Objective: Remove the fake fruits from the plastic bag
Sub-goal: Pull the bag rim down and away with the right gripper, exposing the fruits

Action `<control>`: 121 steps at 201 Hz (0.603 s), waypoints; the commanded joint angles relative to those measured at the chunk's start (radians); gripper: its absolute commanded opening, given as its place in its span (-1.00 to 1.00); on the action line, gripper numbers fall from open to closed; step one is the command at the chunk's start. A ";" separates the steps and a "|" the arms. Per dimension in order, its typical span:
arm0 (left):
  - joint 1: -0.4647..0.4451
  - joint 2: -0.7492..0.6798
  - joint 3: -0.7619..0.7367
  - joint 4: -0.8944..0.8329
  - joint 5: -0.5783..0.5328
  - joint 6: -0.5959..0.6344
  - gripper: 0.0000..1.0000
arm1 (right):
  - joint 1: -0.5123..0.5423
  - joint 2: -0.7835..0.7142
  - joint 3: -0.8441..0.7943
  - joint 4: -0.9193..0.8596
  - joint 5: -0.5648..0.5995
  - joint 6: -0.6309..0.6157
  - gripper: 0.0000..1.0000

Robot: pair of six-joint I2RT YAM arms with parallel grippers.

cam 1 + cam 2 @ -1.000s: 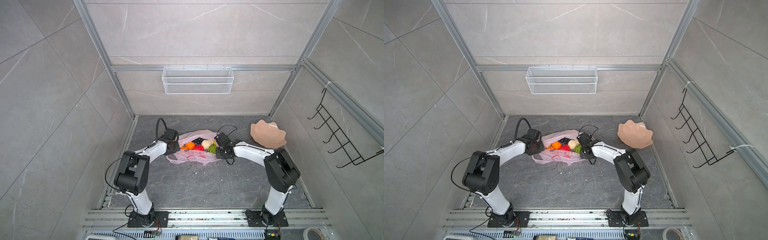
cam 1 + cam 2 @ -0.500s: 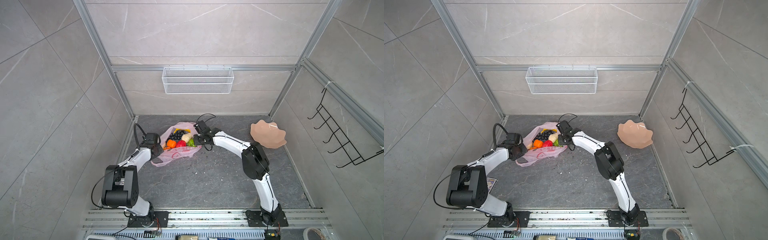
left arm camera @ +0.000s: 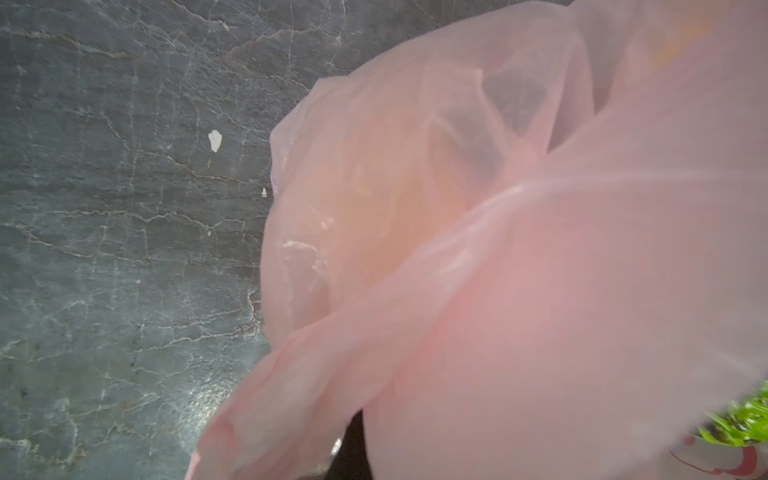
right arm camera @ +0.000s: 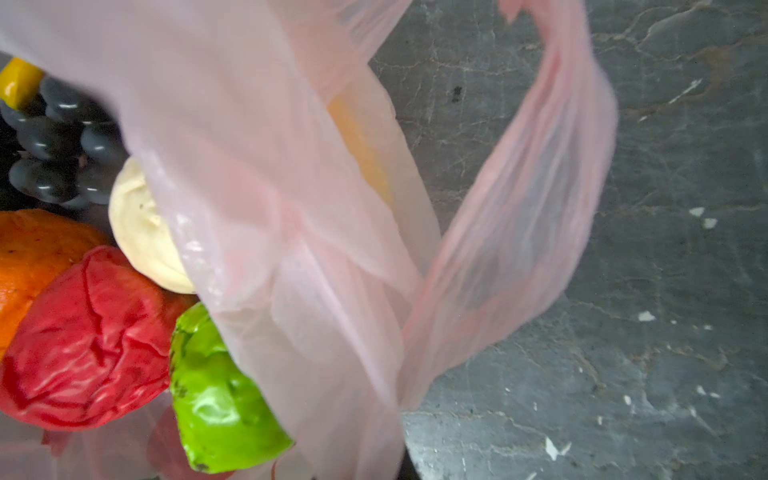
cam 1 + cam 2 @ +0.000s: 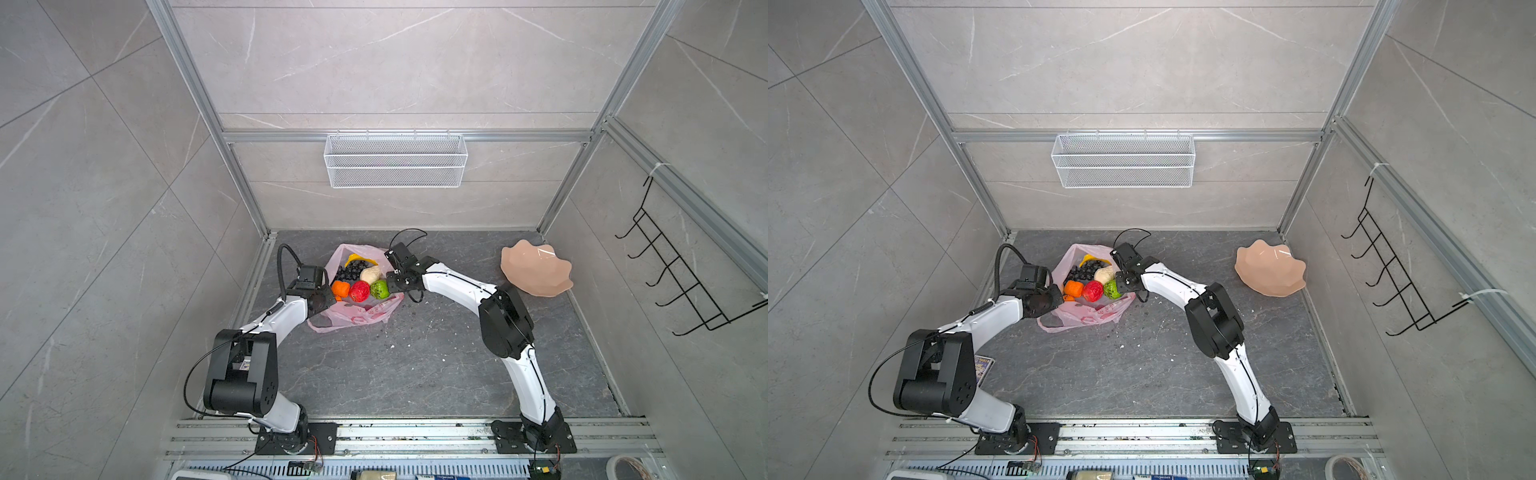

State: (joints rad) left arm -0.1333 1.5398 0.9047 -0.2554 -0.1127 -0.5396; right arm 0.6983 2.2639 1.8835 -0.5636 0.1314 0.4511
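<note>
Plastic bag (image 5: 362, 314) dragged left, left tool (image 5: 327, 300), right tool (image 5: 390, 277) both pinching it, six fake fruits (image 5: 359, 291) visible

The plastic bag (image 5: 361, 311) was dragged leftward and its mouth pulled wider, so grapes (image 5: 353, 270) and banana (image 5: 360, 258) were uncovered.

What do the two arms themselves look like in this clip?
Both the left arm and right arm have glossy white rounded links joined by black joint housings, ending in black wrists. A thick black cable loops above the left wrist; thinner wires above the right. Black base plates sit on aluminium rails.
</note>
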 commanded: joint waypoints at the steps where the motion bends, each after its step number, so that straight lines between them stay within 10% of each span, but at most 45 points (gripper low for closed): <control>1: 0.007 0.004 0.012 -0.005 -0.053 0.006 -1.00 | 0.001 0.032 0.047 -0.027 0.019 -0.020 -0.83; 121: 0.064 -0.024 -0.033 0.016 -0.062 -0.040 -1.00 | 0.022 0.261 0.487 -0.200 -0.022 -0.034 -0.79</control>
State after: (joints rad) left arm -0.0731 1.5471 0.8791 -0.2577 -0.1669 -0.5648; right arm 0.7090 2.4996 2.2982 -0.6861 0.1078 0.4286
